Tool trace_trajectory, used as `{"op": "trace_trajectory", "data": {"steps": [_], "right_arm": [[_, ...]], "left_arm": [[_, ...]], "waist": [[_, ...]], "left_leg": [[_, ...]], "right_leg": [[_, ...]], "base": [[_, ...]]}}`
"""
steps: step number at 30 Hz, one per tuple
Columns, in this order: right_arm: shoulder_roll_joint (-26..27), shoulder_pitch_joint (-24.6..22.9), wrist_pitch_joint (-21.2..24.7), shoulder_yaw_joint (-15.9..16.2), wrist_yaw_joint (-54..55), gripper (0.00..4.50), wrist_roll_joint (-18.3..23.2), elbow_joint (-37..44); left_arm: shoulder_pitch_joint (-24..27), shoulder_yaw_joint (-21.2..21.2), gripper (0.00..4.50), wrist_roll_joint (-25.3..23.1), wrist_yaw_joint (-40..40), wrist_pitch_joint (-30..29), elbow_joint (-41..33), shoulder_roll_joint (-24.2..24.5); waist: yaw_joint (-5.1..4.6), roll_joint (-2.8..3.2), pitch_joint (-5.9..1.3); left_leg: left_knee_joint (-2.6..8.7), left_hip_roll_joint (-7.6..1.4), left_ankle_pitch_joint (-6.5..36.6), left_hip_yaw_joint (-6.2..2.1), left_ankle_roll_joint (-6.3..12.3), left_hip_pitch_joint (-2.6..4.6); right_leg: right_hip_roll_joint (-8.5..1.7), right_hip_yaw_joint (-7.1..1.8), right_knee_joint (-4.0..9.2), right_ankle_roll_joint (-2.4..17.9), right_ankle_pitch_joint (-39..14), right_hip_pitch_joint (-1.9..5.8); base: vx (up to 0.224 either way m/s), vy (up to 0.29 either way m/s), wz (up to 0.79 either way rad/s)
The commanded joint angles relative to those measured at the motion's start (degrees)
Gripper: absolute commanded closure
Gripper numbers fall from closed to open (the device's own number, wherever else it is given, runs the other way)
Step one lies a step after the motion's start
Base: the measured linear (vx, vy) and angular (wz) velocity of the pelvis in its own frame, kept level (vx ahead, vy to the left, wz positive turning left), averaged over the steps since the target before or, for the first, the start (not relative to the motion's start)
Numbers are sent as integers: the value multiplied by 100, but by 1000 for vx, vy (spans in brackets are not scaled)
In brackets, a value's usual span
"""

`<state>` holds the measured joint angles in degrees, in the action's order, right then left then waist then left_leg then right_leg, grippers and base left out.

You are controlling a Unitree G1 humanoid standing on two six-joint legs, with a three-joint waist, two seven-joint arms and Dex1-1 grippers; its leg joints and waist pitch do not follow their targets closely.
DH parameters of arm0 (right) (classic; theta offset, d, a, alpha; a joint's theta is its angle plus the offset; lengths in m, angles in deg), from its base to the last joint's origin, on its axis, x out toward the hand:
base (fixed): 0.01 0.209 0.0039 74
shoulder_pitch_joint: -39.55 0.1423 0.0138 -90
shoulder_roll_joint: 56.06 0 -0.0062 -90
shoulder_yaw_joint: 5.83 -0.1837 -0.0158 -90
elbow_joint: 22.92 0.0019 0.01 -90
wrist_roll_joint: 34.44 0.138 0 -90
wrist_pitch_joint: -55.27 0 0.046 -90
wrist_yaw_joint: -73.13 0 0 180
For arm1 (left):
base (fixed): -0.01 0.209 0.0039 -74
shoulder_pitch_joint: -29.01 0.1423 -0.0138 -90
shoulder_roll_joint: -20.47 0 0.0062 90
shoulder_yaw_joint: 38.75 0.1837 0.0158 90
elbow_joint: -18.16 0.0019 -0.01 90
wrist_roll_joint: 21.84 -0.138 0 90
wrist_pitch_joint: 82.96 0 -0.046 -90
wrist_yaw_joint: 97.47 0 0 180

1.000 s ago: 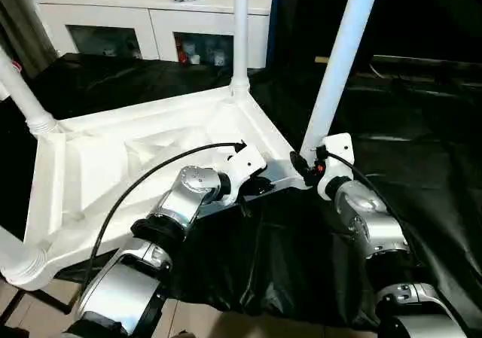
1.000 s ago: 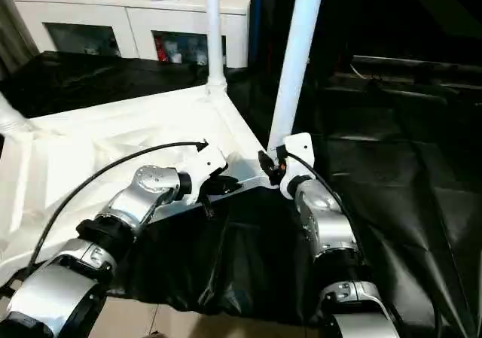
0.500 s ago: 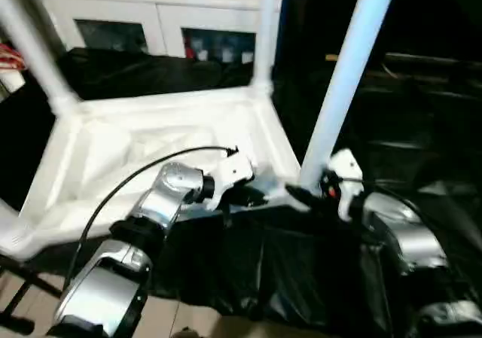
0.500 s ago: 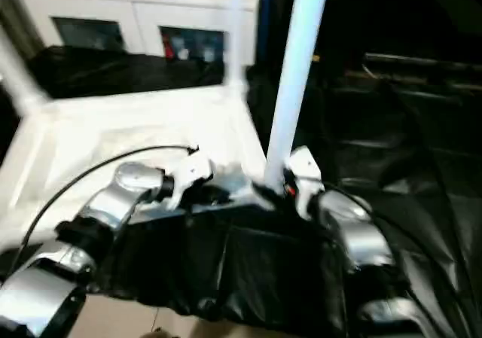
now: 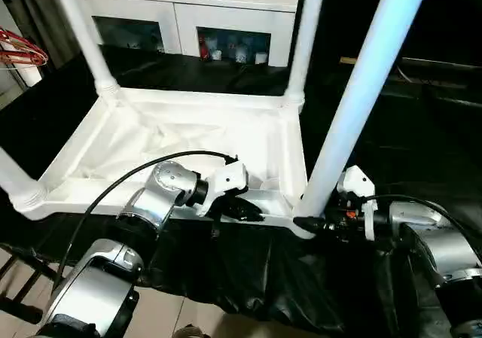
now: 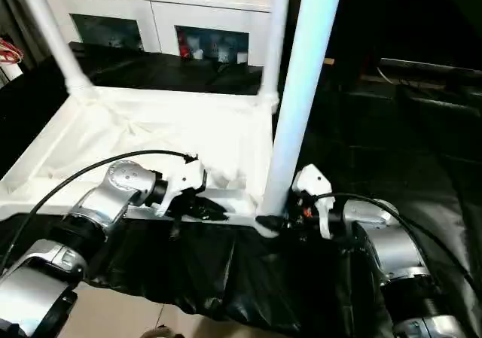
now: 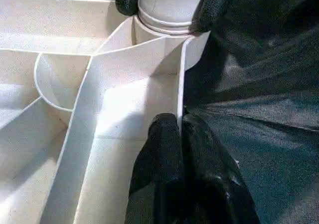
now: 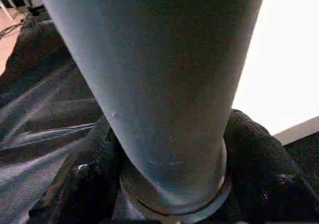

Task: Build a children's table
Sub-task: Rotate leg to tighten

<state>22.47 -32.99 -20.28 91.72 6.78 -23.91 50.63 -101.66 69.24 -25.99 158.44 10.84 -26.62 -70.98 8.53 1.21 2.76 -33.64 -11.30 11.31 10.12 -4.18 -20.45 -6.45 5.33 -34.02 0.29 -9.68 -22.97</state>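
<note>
The children's table top (image 5: 188, 138) lies upside down, ribbed side up, on black cloth. Legs stand in its sockets: far left (image 5: 79, 33), far right (image 5: 305, 37), near right (image 5: 361, 89), and near left (image 5: 15, 180). My left gripper (image 5: 242, 210) is shut on the thin near rim (image 7: 180, 84) of the top, close to the near-right corner. My right gripper (image 5: 307, 223) clasps the base of the near-right leg (image 8: 164, 84). One black finger (image 8: 84, 179) presses on each side of the leg, just above the socket collar.
A white cabinet (image 5: 188, 7) with glass doors stands behind the table. Black cloth (image 5: 263, 278) drapes over the work surface and hangs off its near edge. Red wire loops (image 5: 22, 52) show at the far left. Bare floor (image 5: 166, 315) lies below.
The view has shifted, and the table top now sits more squarely across it. My right forearm has swung out to the right of the leg. Both grippers keep their holds.
</note>
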Motion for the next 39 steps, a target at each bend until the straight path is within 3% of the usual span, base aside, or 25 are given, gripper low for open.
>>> {"op": "trace_trajectory", "data": {"steps": [1, 9, 14, 16, 18, 20, 24, 27, 29, 31, 35, 39], "right_arm": [[204, -240, 141, 752, -734, 191, 145, 245], [220, -335, 296, 728, -701, 192, 262, 409], [572, -255, 97, 468, 55, 192, 91, 86], [992, -53, 75, 189, 1013, 193, -111, -396], [1236, 54, 32, 40, 1514, 193, -179, -655], [1374, 107, 44, -38, 1768, 194, -192, -776], [2065, 406, 42, -342, 2948, 194, -253, -1360], [2464, 590, -60, -431, 3635, 194, -440, -1664], [2497, 609, -175, -409, 3677, 194, -488, -1713], [2559, 629, -342, -426, 3744, 138, -500, -1799], [2531, 586, -365, -462, 3627, 116, -470, -1726], [2095, 345, -499, -367, 3374, 77, -648, -1293]], "left_arm": [[-178, -165, 450, 161, -349, 52, -255, -40], [-189, -194, 450, 168, -356, 61, -196, -73], [-250, -317, 450, 141, -809, -55, -125, -231], [-326, -343, 450, 62, -1187, -104, -40, -404], [-383, -352, 450, 6, -1477, -163, 14, -541], [-410, -355, 450, -16, -1615, -205, 32, -623], [-496, -375, 450, -102, -2291, -435, 87, -1035], [-469, -272, 450, -293, -2641, -466, 72, -1198], [-442, -237, 450, -334, -2654, -449, 49, -1216], [-369, -180, 450, -366, -2627, -431, -29, -1246], [-277, -137, 450, -352, -2534, -386, -115, -1213], [-218, -128, 450, -382, -2466, -297, -145, -1117]], "waist": [[-3, -33, -349], [10, -18, -353], [-6, -36, -343], [-51, -27, -318], [-108, -38, -304], [-130, -44, -305], [-242, -23, -312], [-269, -8, -321], [-284, -6, -319], [-283, -2, -325], [-298, 14, -328], [-287, -12, -338]], "left_leg": [[442, -218, 1204, -30, 286, 10], [446, -221, 1209, -39, 247, 8], [459, -213, 1287, -39, 199, 6], [484, -197, 1531, -51, 70, 25], [518, -186, 1628, -92, -32, -9], [509, -175, 1722, -86, -46, 44], [517, -166, 1648, -88, -63, 16], [512, -151, 1650, -84, -61, 23], [517, -155, 1615, -80, -19, 9], [512, -157, 1589, -73, 17, 12], [513, -160, 1579, -68, 83, 4], [502, -169, 1431, -64, 126, 3]], "right_leg": [[-281, -265, 369, 1346, -1174, 308], [-282, -265, 368, 1313, -1189, 312], [-285, -260, 389, 1266, -1354, 307], [-304, -257, 441, 1161, -1857, 274], [-310, -235, 477, 948, -2322, 303], [-313, -239, 532, 844, -2540, 265], [-283, -249, 491, 970, -2165, 264], [-275, -245, 499, 953, -2132, 266], [-270, -249, 493, 965, -1999, 268], [-270, -256, 485, 993, -1880, 268], [-258, -255, 465, 1069, -1702, 282], [-254, -259, 443, 1102, -1452, 298]], "base": [[0, 0, 0], [0, 0, 0], [0, 0, 0], [0, 0, 0], [0, 0, 0], [0, 0, 0], [0, 0, 0], [0, 0, 0], [0, 0, 0], [0, 0, 0], [0, 0, 0], [0, 0, 0]]}}
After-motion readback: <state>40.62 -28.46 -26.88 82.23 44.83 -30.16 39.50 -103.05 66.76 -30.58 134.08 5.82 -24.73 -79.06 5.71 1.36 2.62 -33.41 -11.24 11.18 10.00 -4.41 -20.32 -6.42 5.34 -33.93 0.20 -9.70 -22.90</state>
